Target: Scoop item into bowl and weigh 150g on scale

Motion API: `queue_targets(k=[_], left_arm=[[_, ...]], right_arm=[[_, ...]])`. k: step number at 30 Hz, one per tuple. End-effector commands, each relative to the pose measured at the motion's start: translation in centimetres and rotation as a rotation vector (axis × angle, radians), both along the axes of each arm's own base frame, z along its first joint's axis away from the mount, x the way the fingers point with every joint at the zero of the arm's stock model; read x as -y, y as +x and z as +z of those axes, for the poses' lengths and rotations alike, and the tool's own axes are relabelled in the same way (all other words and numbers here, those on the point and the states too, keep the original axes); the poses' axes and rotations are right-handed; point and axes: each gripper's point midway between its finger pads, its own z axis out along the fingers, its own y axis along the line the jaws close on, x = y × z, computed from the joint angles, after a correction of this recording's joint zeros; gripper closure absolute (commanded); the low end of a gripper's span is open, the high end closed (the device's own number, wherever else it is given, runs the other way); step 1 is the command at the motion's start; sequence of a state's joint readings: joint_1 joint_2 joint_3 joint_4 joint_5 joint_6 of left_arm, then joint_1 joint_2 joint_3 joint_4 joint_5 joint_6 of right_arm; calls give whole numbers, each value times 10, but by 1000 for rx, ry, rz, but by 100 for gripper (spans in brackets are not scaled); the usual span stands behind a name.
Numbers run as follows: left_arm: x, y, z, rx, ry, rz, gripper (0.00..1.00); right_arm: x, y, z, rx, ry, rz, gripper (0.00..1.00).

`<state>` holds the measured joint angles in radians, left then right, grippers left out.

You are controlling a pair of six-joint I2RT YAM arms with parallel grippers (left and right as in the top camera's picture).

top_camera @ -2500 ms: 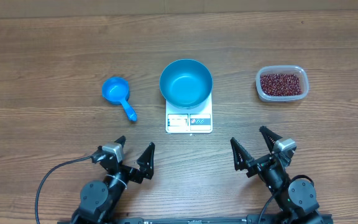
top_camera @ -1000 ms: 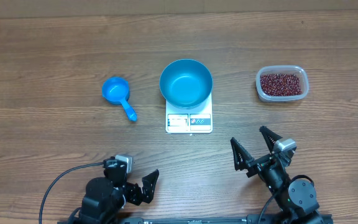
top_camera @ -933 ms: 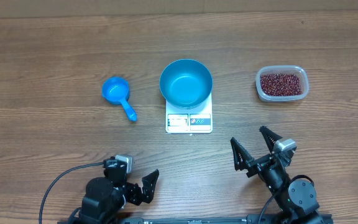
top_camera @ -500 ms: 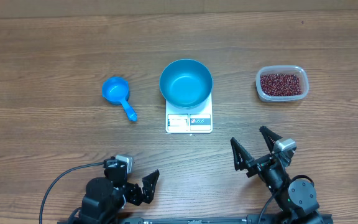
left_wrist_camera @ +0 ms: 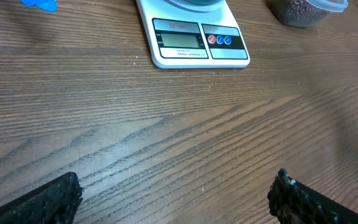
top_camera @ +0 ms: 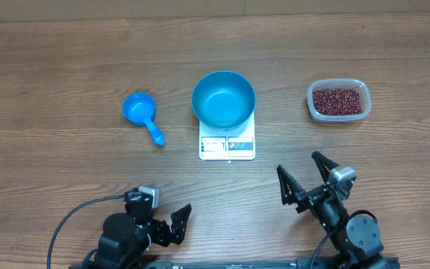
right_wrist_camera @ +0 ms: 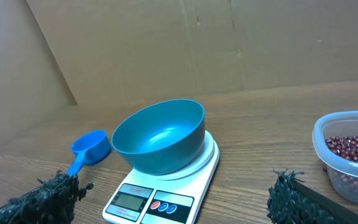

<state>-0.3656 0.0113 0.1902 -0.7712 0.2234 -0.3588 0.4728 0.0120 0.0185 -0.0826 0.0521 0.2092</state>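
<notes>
One heap of beans [top_camera: 338,100] lies in one clear tub [top_camera: 310,102], far right; one empty bowl [top_camera: 223,99] sits on one scale [top_camera: 227,147] at centre, one scoop [top_camera: 142,113] to its left. Scooping is not yet begun: the left gripper [left_wrist_camera: 178,186] and right gripper [top_camera: 297,163] stand released, empty, at the near edge; next, a claw should probably grasp the scoop's handle.

The scale [left_wrist_camera: 191,43] sits on the table [left_wrist_camera: 166,124] beyond the wide-spread left tool [left_wrist_camera: 178,182].
</notes>
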Motion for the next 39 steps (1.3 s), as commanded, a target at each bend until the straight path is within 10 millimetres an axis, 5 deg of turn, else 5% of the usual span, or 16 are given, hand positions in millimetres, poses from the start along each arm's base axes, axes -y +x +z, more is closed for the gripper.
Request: queue_targets(k=[1,13,31,39], left_arm=[[-19,12,12,95,111,64,0],[-34,20,15,129,161,141,0],[-112,34,26,205,409,537,1],[-112,34,26,205,407,536,0]], right_arm=[[0,0,-2,3,1,-2,0],[0,0,-2,3,1,-2,0],[0,0,-2,3,1,-2,0],[0,0,-2,3,1,-2,0]])
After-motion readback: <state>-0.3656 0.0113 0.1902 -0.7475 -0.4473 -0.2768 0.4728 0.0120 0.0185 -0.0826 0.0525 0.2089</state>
